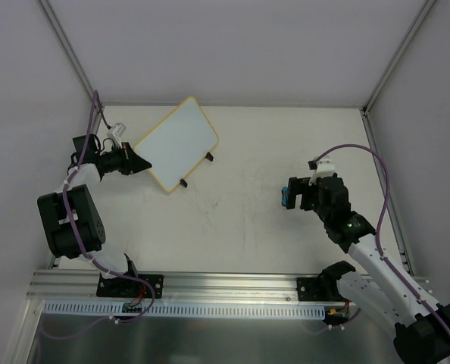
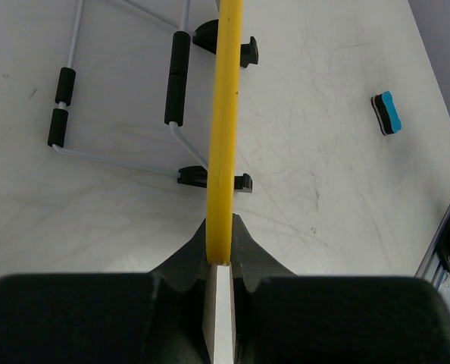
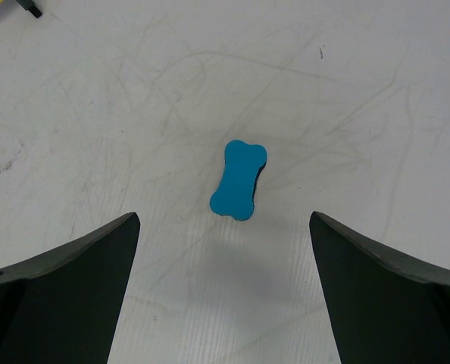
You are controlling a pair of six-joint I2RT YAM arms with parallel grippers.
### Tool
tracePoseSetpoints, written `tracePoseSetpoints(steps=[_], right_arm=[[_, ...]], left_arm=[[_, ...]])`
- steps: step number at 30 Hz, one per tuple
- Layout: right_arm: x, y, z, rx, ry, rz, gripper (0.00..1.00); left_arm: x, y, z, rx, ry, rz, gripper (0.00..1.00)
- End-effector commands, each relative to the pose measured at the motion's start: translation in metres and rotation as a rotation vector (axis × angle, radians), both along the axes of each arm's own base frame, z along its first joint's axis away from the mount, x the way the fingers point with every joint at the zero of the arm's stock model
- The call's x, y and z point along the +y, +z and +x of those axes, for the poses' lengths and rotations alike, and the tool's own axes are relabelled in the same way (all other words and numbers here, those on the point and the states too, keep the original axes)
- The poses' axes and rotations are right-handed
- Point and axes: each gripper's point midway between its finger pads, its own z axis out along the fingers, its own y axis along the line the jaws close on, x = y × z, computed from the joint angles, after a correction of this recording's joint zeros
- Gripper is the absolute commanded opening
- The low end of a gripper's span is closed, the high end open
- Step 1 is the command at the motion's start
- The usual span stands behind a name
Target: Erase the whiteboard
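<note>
The whiteboard [image 1: 176, 142] stands tilted at the back left, its face white with no marks that I can see, with two black tabs on its lower right edge. My left gripper [image 1: 138, 162] is shut on its left edge. In the left wrist view the yellow rim [image 2: 226, 114] runs edge-on into the closed left gripper [image 2: 223, 258]. My right gripper [image 1: 289, 199] is open and empty, hovering over the blue eraser [image 1: 284, 199]. In the right wrist view the bone-shaped eraser [image 3: 239, 180] lies on the table just ahead of the open right gripper [image 3: 223, 218].
A white wire stand with black sleeves [image 2: 119, 98] lies on the table behind the board. The eraser also shows in the left wrist view [image 2: 386, 112], far right. Enclosure walls stand at the back and sides. An aluminium rail [image 1: 225, 284] runs along the near edge.
</note>
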Motion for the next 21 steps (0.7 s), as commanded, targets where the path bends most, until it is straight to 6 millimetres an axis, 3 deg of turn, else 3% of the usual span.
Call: tracePoseSetpoints(steps=[1, 8, 14, 21], right_arm=[[0.003, 0.010, 0.002, -0.039, 0.000, 0.035, 0.99], [0.002, 0.011, 0.002, -0.045, -0.005, 0.039, 0.99], [0.003, 0.010, 0.002, -0.042, -0.001, 0.042, 0.99], [0.003, 0.009, 0.001, -0.039, -0.001, 0.041, 0.99]], left_arm=[[0.014, -0.001, 0.000, 0.014, 0.048, 0.067, 0.00], [0.021, -0.002, -0.004, 0.065, 0.095, 0.065, 0.00], [0.019, -0.009, -0.005, 0.099, 0.095, 0.044, 0.27], [0.021, -0.014, -0.004, 0.106, 0.096, 0.054, 0.33]])
